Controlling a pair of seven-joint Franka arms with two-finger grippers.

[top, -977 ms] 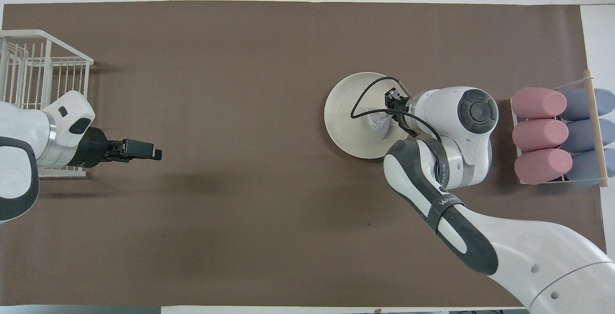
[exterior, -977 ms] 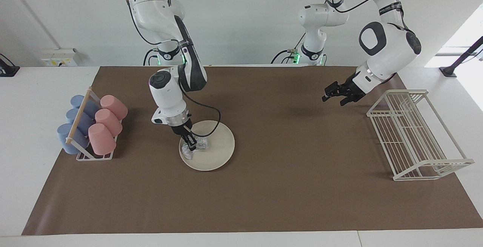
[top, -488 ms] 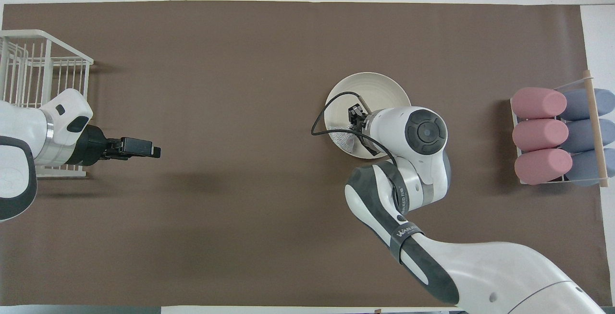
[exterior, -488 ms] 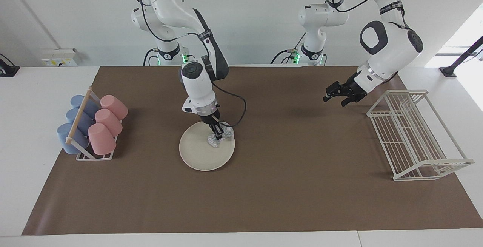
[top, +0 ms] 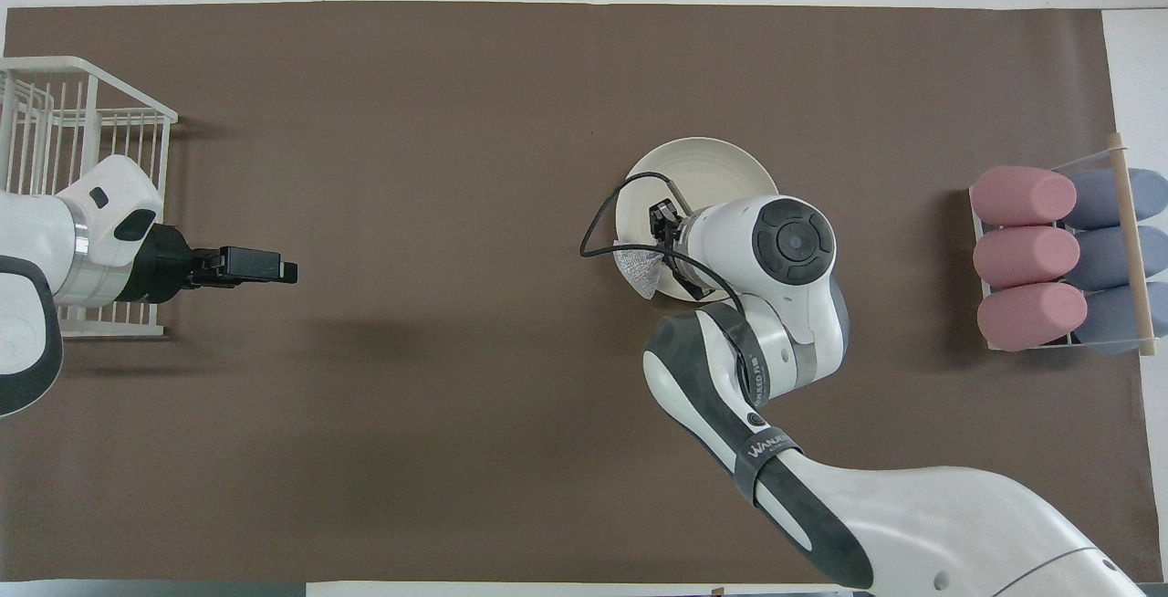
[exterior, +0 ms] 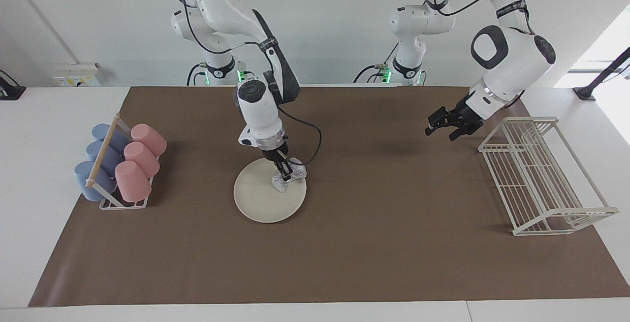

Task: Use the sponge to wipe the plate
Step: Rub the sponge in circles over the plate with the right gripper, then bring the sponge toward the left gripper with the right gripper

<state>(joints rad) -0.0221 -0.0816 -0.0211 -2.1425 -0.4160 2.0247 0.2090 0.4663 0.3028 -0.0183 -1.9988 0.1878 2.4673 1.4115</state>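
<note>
Right gripper (exterior: 285,170), pointing down from the right arm, is clamped on the sponge (exterior: 287,179) and presses it onto the plate (exterior: 261,199).

Brown mat (exterior: 344,243): covers most of the table and carries every item listed below.

Wire rack (exterior: 541,174): white, at the left arm's end of the mat; its compartments hold nothing visible.

Cup stand (exterior: 114,164): at the right arm's end of the mat. It holds three pink cups (exterior: 138,162) and three blue cups (exterior: 111,160) standing upside down in two rows, parted by a wooden bar.

Plate: round, cream-white, lying flat on the mat between the two racks, closer to the cup stand. It holds only the sponge.

Left gripper (exterior: 447,124): hangs in the air over bare mat just beside the wire rack, its arm waiting. Its fingers point toward the middle of the table; they are fully parted.

Sponge: silvery and speckled, crumpled around the right gripper's fingertips. It sits on the part of the plate's rim that faces the left arm's end and the robots, and in the overhead view (top: 641,269) it overhangs that rim. Its long axis cannot be told.
</note>
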